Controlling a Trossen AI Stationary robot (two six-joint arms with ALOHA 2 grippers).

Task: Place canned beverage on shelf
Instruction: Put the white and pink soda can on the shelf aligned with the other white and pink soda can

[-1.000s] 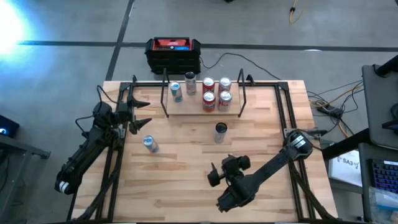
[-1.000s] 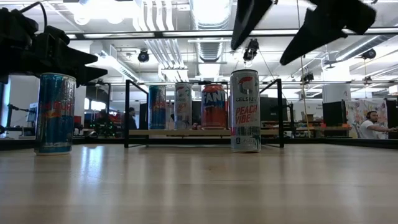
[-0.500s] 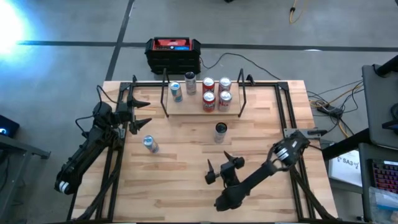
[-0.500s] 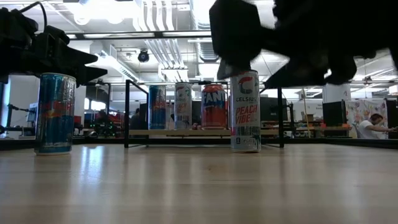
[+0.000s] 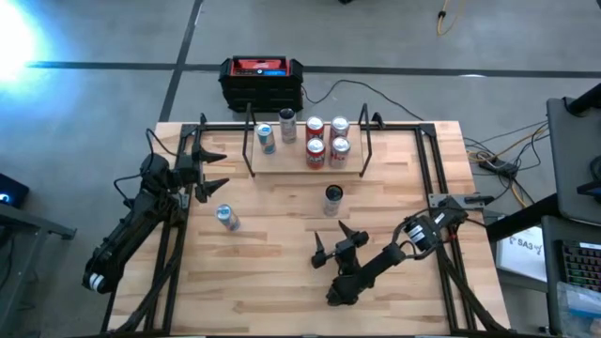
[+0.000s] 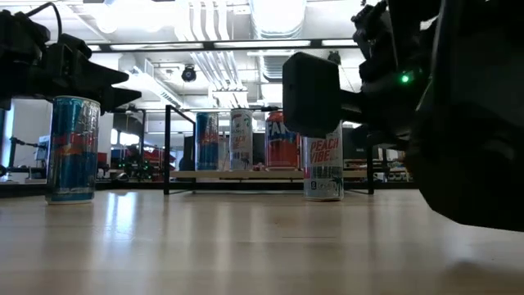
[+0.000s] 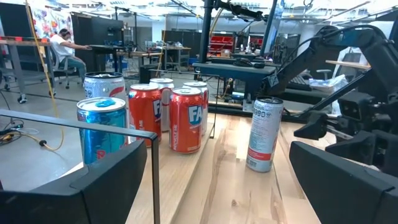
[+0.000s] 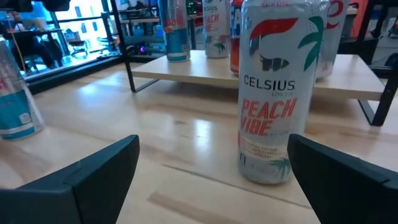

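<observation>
A: Where was the Celsius can [image 5: 332,198]?

B: It stood upright on the wooden surface [image 5: 282,272], in front of the shelf [image 5: 302,167] and apart from it. In the right wrist view the same can [image 8: 280,93] was close, with the words "Peach Vibe" on it.

A: And the shelf?

B: It stood at the far side of the surface. On it were two red and two white cans [image 5: 326,141] in a group, a blue can [image 5: 267,139] and a pale can [image 5: 287,125].

A: What did the right gripper [image 5: 334,250] do?

B: It hung low over the surface, just in front of the Celsius can, and pointed at it. Its fingers [image 8: 81,177] were wide apart and held nothing. The can was not between them.

A: And the left gripper [image 5: 213,169]?

B: It waited at the left end of the shelf, with its fingers also apart and empty. A second blue can [image 5: 225,217] stood on the surface near it.

A: Anything behind?

B: A black-and-red box [image 5: 262,81] stood on the floor behind the surface.
</observation>
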